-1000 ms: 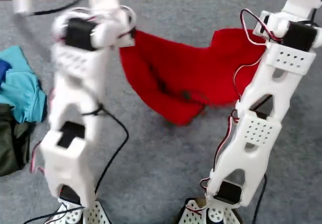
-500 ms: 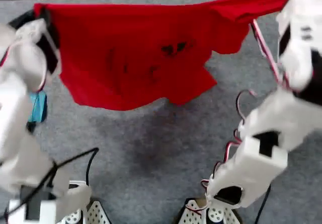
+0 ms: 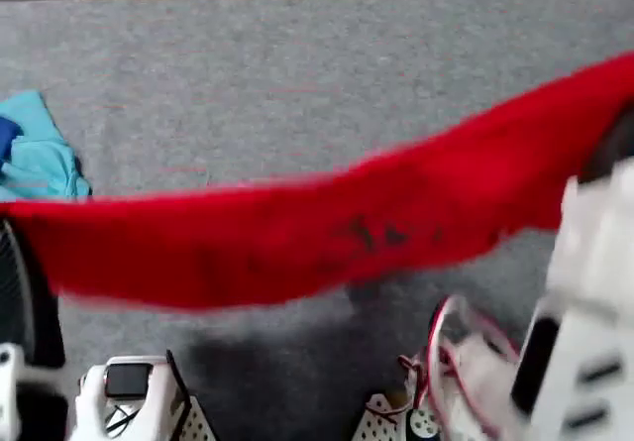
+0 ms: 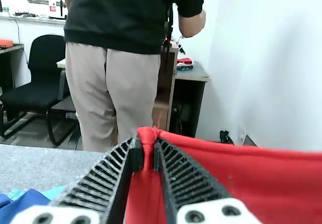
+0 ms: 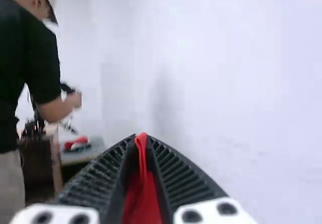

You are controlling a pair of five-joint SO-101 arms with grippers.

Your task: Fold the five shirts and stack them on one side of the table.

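Just now I have lifted the red shirt [image 3: 327, 233] off the grey table [image 3: 297, 74]: it lay crumpled there, and now it hangs above the table's near half as one stretched band between both arms. The left gripper [image 4: 146, 151] and the right gripper [image 5: 141, 151] are each closed on a pinch of its edge (probably the shoulders, the blur hides it). So it is spread for laying flat; folding is not begun. A light blue shirt [image 3: 40, 159] waits at the table's left edge; beyond the table stand a black chair [image 4: 35, 73] and a white wall [image 5: 226, 83].
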